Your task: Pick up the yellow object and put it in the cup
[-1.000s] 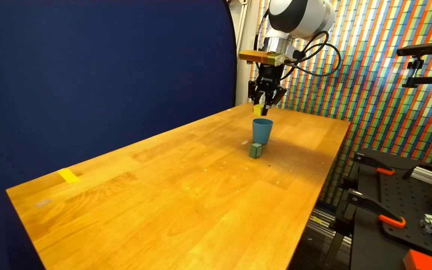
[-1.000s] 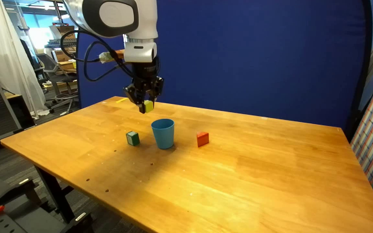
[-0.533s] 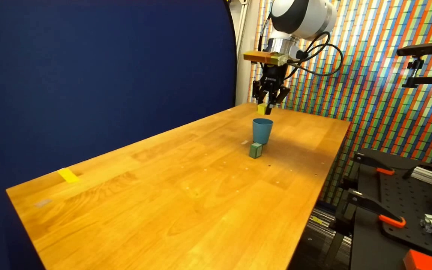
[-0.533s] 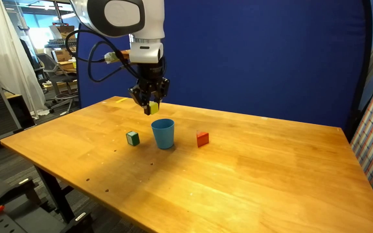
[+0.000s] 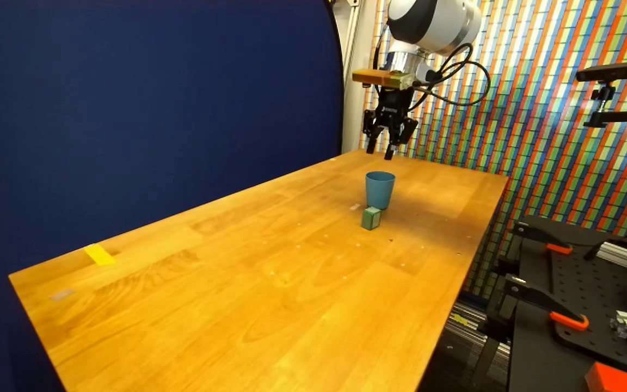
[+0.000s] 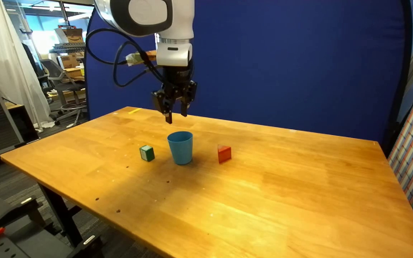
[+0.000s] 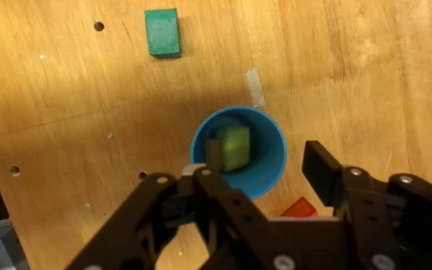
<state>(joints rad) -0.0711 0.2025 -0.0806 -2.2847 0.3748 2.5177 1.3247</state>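
Note:
The teal-blue cup (image 5: 380,191) stands upright on the table in both exterior views (image 6: 181,149). In the wrist view I look down into the cup (image 7: 263,170), and the yellow block (image 7: 236,148) shows inside its rim, slightly blurred. The block is hidden in both exterior views. My gripper (image 5: 380,153) is open with nothing between its fingers and hangs above the cup, apart from it; it also shows in an exterior view (image 6: 176,116). In the wrist view the gripper's (image 7: 264,155) one fingertip overlaps the cup opening and the block's edge.
A green block (image 6: 147,153) sits beside the cup, also in the wrist view (image 7: 162,33). A red block (image 6: 224,154) lies on the cup's opposite side, partly hidden by the gripper in the wrist view (image 7: 300,208). Yellow tape (image 5: 99,255) lies flat on the wooden table (image 5: 270,305).
Earlier my gripper held the yellow block above and beside the cup. The gripper moved over the cup, then opened and rose slightly; the block has left its fingers and is in the cup.

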